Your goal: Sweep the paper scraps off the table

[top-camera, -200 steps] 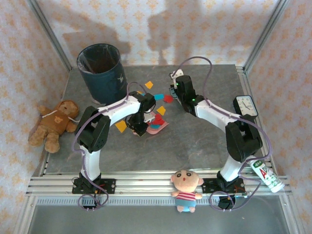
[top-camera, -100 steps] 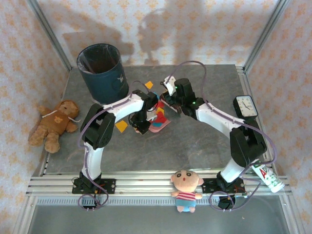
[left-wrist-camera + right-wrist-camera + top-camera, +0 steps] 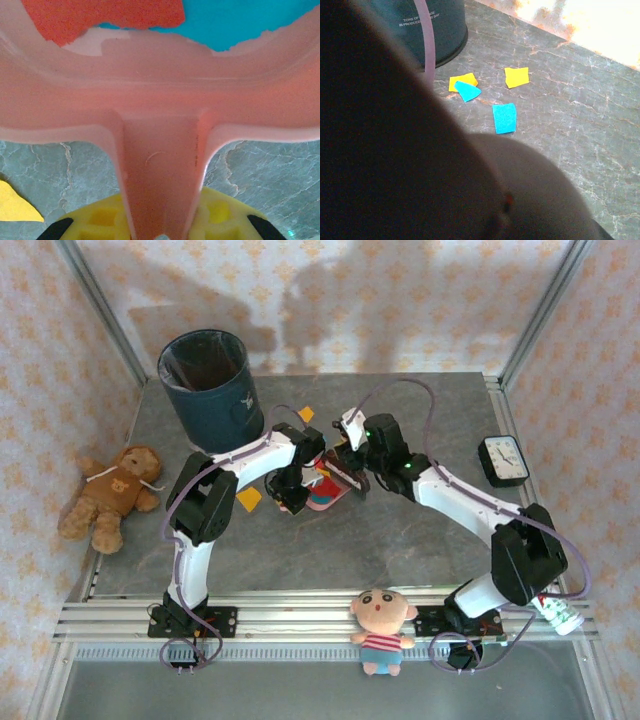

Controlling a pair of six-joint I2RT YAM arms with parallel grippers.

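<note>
Clamps dustpan (image 3: 160, 100) handle in left gripper (image 3: 160, 227); holds dark brush in right gripper (image 3: 345, 458); scraps (image 3: 505, 118) on table (image 3: 580, 115).

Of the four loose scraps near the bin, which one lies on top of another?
The smaller, wedge-shaped blue scrap: it overlaps the yellow scrap nearest the bin. The rectangular blue scrap and the other yellow scrap lie alone.

dustpan (image 3: 160, 125) ahead of left claw (image 3: 159, 231): sides cut off | yellow scrap (image 3: 15, 206) left of it: clipped | right wrist: dark blur (image 3: 380, 150) hides near table (image 3: 580, 125) | bin (image 3: 440, 30): top cropped
</note>
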